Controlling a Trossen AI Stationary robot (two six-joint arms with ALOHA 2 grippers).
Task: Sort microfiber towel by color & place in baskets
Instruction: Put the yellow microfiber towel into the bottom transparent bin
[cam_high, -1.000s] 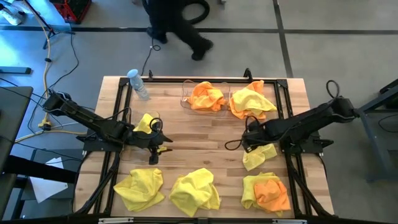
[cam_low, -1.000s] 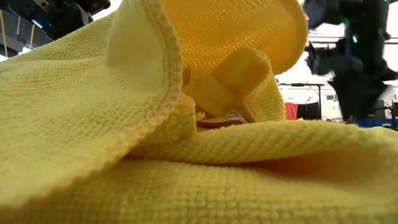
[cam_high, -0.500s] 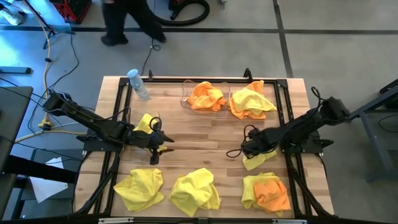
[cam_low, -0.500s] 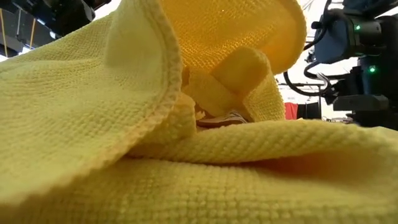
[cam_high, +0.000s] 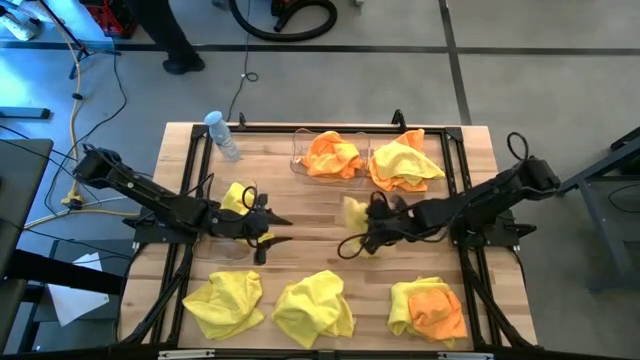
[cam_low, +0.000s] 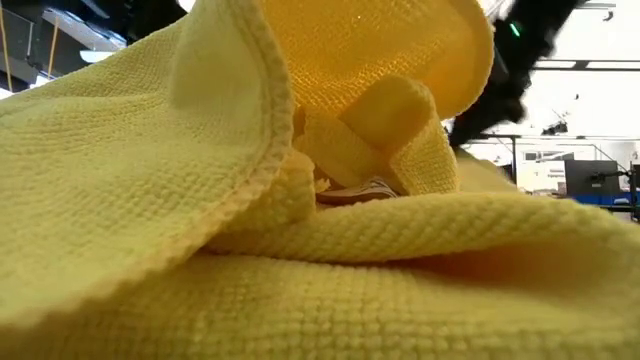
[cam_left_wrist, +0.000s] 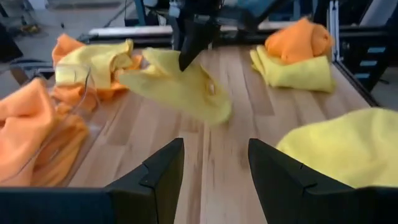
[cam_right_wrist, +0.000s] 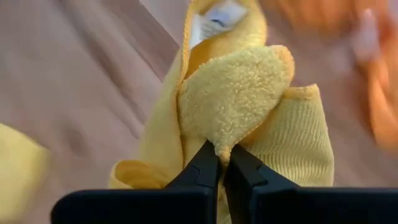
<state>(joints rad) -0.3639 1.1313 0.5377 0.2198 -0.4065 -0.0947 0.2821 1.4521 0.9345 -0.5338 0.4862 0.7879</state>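
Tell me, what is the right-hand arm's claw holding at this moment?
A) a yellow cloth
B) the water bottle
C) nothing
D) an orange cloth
A: the right gripper is pinched shut on a fold of a yellow towel, which hangs from it above the table in the high view.

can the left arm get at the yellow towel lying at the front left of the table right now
Probably yes. The left end effector is open and empty, just behind that yellow towel, with only bare table between them.
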